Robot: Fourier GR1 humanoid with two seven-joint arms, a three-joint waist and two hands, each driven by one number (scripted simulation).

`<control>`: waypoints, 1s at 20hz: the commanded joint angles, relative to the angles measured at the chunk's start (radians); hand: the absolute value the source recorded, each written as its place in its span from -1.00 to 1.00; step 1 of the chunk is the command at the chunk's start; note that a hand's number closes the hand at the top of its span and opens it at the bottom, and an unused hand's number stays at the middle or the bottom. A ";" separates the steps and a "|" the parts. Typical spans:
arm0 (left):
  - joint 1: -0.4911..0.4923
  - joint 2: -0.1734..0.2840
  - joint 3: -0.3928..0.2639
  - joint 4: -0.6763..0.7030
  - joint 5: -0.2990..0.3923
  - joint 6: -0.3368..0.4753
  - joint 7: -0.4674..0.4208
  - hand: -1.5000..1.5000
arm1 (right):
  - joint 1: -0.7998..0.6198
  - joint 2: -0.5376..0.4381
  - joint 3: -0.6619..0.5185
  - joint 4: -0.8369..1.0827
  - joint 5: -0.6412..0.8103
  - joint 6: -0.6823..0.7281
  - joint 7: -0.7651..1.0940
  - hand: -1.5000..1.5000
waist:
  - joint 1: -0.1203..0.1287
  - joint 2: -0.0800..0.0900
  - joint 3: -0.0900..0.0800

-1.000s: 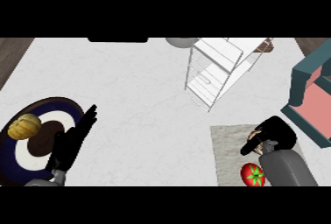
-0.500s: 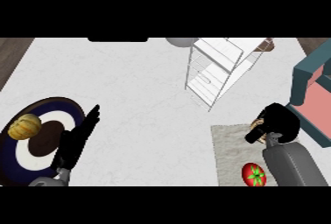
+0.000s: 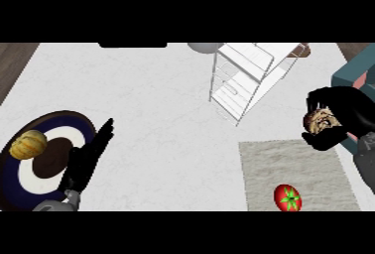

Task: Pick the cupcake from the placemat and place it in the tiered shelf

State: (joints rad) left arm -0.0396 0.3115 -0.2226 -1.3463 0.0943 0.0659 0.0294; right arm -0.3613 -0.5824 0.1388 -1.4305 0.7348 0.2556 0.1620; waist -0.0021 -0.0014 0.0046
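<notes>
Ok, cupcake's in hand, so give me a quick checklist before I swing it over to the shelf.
1. Cupcake held: ok, right hand is curled round it.
2. Cupcake lifted off the placemat: ok, it shows above the mat's far edge.
3. Shelf upright and open: ok, though which tier is free, cannot tell.
4. Path from hand to shelf: ok, only bare counter between.
5. Tomato out of the way: ok, it sits at the mat's near end.
6. Left hand clear: ok, resting open by the plate.
</notes>
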 commanded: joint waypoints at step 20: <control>-0.021 -0.025 0.010 -0.016 -0.051 -0.021 0.012 0.00 | -0.721 -0.109 -0.271 0.682 -0.198 0.014 -0.398 1.00 | 0.044 0.012 -0.005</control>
State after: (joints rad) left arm -0.0396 0.3008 -0.2124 -1.3671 0.0612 0.0345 0.0372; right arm -0.9573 -0.7540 -0.1685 -0.8570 0.4768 0.3319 -0.2761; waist 0.0350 0.0078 0.0000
